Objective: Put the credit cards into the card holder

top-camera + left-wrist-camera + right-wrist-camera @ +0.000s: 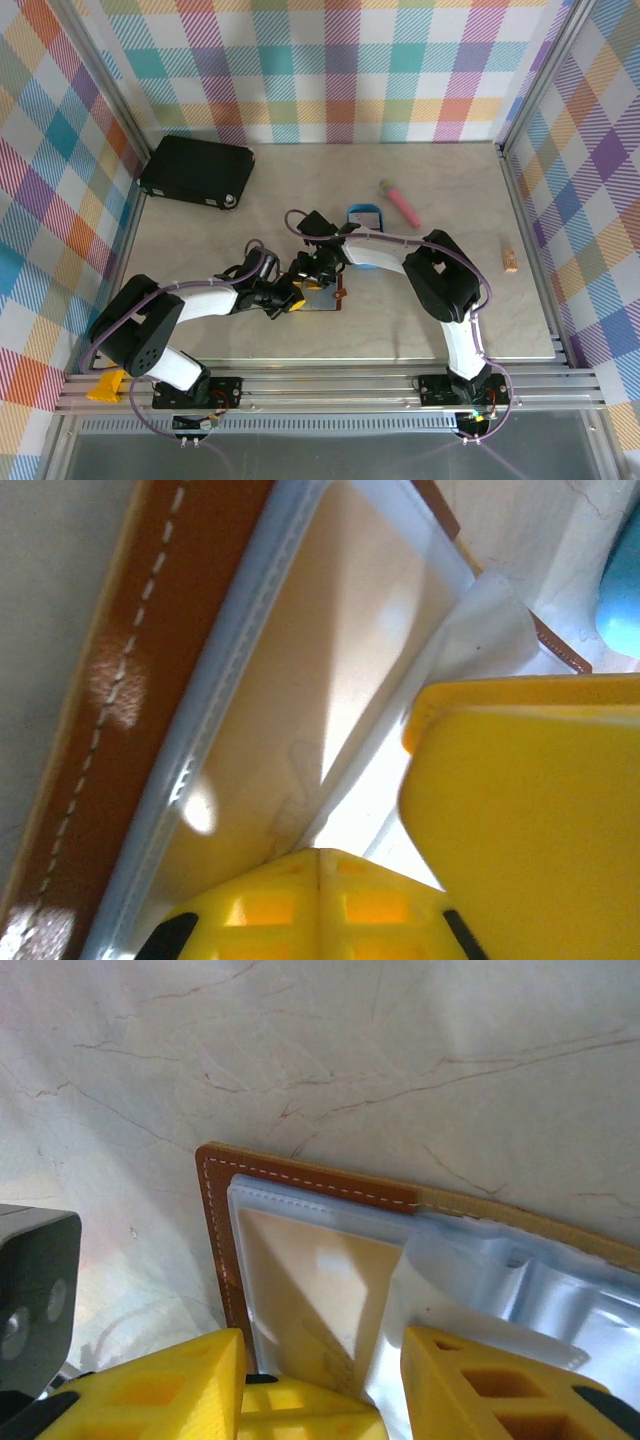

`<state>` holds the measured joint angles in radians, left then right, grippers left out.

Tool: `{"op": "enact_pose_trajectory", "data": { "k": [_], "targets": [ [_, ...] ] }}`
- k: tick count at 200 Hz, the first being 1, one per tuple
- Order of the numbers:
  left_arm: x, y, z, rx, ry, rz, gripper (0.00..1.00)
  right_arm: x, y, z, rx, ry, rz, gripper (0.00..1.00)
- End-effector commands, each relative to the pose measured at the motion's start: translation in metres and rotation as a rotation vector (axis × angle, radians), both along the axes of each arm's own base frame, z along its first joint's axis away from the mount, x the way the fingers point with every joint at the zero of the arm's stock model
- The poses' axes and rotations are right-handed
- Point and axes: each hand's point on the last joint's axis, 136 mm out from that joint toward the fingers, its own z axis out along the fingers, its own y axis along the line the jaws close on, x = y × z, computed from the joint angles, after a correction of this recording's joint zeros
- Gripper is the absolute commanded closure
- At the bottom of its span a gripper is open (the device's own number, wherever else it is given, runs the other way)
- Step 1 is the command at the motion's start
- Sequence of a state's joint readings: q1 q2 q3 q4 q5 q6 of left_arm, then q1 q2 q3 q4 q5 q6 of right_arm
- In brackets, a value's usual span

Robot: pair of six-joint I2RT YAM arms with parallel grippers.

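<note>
Yellow fingers [150, 1390] of the right tool [320, 1360] stand apart over the card holder [215, 1220].

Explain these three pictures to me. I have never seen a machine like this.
Two robot arms are bolted at a table's near edge. One picture looks down from above; the other two come from wrist cameras, where the yellow fingers are both arms' own. On the table lie a black case, a pink stick, a blue tray and an open brown card holder. The left gripper is shut over it. The right gripper straddles a beige card; it does not pinch it.
</note>
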<state>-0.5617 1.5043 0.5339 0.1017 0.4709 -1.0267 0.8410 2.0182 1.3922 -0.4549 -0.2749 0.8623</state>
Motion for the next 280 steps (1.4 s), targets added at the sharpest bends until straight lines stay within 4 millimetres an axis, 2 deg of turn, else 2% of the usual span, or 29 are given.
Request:
{"op": "enact_pose_trajectory", "data": {
  "k": [1, 27, 69, 102, 150, 207, 238, 280],
  "targets": [
    [-0.014, 0.017, -0.030, 0.108, 0.067, 0.010, 1.00, -0.002, -0.002, 0.036, 0.028, -0.072, 0.033, 0.54],
    [-0.015, 0.019, -0.027, 0.120, 0.061, 0.000, 1.00, -0.003, -0.013, 0.034, -0.005, -0.084, 0.034, 0.54],
    [-0.015, 0.019, -0.027, 0.128, 0.064, -0.006, 1.00, -0.005, -0.013, 0.022, -0.008, -0.061, 0.033, 0.53],
    [-0.016, 0.021, -0.026, 0.135, 0.061, -0.009, 1.00, -0.006, -0.022, 0.013, -0.067, -0.057, 0.032, 0.51],
    [-0.015, 0.020, -0.025, 0.138, 0.062, -0.012, 1.00, -0.005, -0.031, 0.018, -0.112, -0.094, 0.029, 0.50],
    [-0.016, 0.021, -0.024, 0.141, 0.061, -0.018, 1.00, -0.008, -0.016, 0.008, -0.052, -0.050, 0.060, 0.51],
    [-0.016, 0.020, -0.022, 0.135, 0.059, -0.020, 1.00, -0.008, -0.006, 0.012, 0.002, -0.053, 0.081, 0.52],
    [-0.008, 0.018, -0.001, 0.128, 0.017, -0.030, 1.00, -0.008, -0.001, 0.013, 0.025, -0.046, 0.084, 0.53]
  ]
}}
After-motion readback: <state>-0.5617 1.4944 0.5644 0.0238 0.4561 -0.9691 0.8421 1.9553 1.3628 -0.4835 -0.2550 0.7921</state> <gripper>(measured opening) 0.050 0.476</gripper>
